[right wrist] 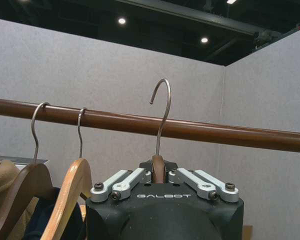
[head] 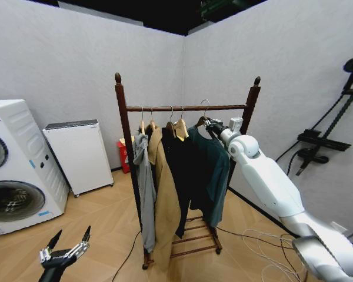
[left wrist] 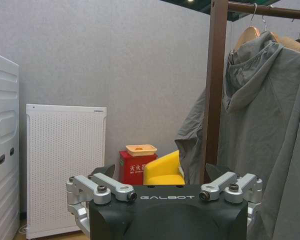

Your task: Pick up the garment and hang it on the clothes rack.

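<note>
While the right arm reaches up to the clothes rack point(head: 188, 108) in the head view, its right gripper point(head: 210, 124) sits just under the top bar at the rack's right end, holding up the teal garment point(head: 215, 170), which hangs down beside a black jacket point(head: 182, 170), a tan coat point(head: 163, 194) and a grey hoodie point(head: 145, 188). The garment's metal hook point(head: 206, 106) rises just above the bar. The left gripper point(head: 65, 251) waits well above the floor, its fingers spread wide with nothing between them.

From the left wrist, the left gripper point(left wrist: 165, 192) is plainly splayed and empty, facing the rack's post point(left wrist: 217, 90) and the grey hoodie point(left wrist: 270, 130).

From the right wrist, the right gripper point(right wrist: 164, 182) has its fingers pinched on the neck of the wooden hanger point(right wrist: 159, 169), and the hook point(right wrist: 162, 115) rises above the bar point(right wrist: 200, 129), its open curl not yet caught over it. Two other hangers point(right wrist: 55, 195) already hang further along.

To my eye the hanging is nearly done. Doing it well means carrying the hook's opening across the bar, then lowering until the curl bears on the wood before the fingers let go. The hook should stay square to the bar; a twist could let it slide off. The gap beside the neighbouring hangers looks ample.
</note>
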Tool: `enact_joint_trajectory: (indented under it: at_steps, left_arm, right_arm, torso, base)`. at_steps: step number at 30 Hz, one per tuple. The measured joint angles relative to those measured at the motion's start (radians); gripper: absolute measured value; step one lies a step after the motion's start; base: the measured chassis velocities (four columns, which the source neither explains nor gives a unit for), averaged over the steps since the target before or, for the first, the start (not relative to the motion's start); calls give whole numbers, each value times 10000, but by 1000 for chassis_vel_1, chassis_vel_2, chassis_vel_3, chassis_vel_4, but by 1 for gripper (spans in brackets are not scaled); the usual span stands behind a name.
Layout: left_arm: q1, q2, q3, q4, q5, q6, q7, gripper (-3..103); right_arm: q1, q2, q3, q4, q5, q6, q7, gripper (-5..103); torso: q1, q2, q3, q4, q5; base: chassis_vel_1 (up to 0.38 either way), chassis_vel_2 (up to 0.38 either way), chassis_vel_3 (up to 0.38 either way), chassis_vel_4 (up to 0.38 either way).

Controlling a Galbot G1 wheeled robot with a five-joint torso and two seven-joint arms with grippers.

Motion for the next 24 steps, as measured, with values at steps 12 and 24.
enact_joint_trajectory:
  at_steps: [12,24]
  left_arm:
    - [0,0,0,0,0,0,0,100]
    - [0,0,0,0,0,0,0,100]
  right_arm:
    - [855,367,-768,-1011,110,-24,7,9]
    - [1243,410,-1224,-1408,306,-176,-201,9]
  torso:
    - [0,0,0,0,0]
    - [0,0,-1,2,-1]
  base:
    - [0,0,0,0]
    - [0,0,0,0]
